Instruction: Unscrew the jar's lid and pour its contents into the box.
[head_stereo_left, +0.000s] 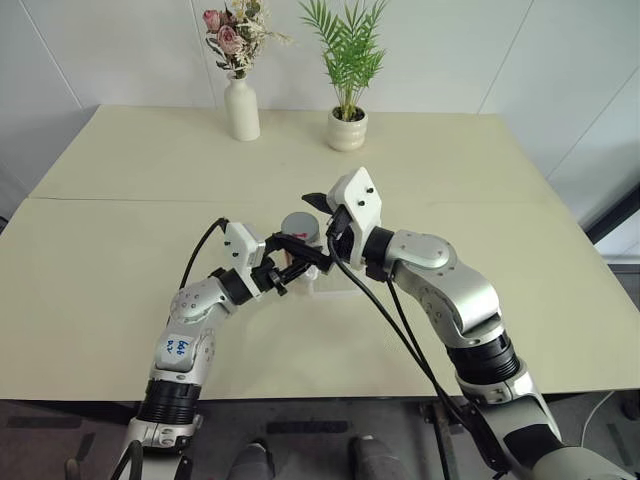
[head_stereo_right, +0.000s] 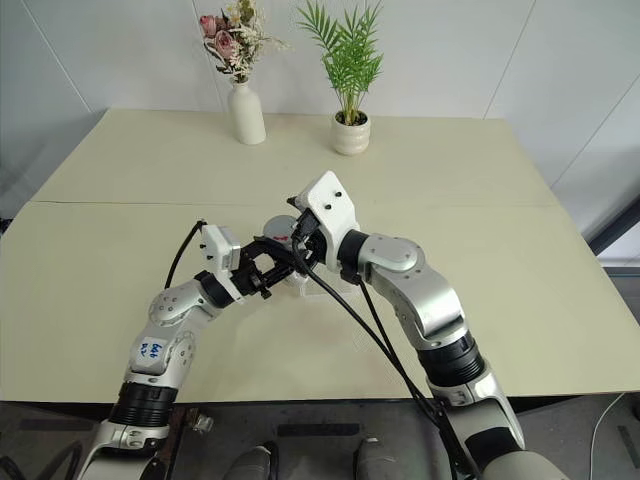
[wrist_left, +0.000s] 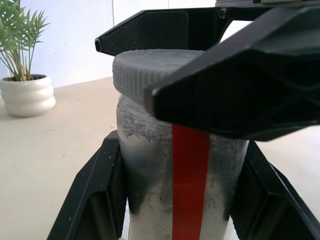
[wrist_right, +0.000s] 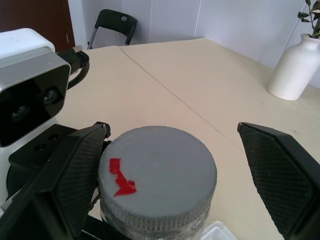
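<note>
The jar (wrist_left: 150, 190), pale and cloudy with a red stripe, stands upright above the table's middle, and my left gripper (head_stereo_left: 288, 266) is shut on its body. Its grey lid (wrist_right: 160, 170) carries a small red mark and sits on the jar. My right gripper (wrist_right: 172, 132) reaches in from the right, open, with its jaws on either side of the lid. One finger (wrist_right: 65, 170) lies against the lid's rim; the other finger (wrist_right: 280, 170) stands well apart. A corner of the clear box (wrist_right: 220, 231) shows just below the jar. The contents are hidden.
A white vase (head_stereo_left: 242, 108) with pink flowers and a white pot (head_stereo_left: 347, 128) with a green plant stand at the table's far edge. A seam crosses the cream table (head_stereo_left: 120, 250). Off the table stands a black chair (wrist_right: 115, 22).
</note>
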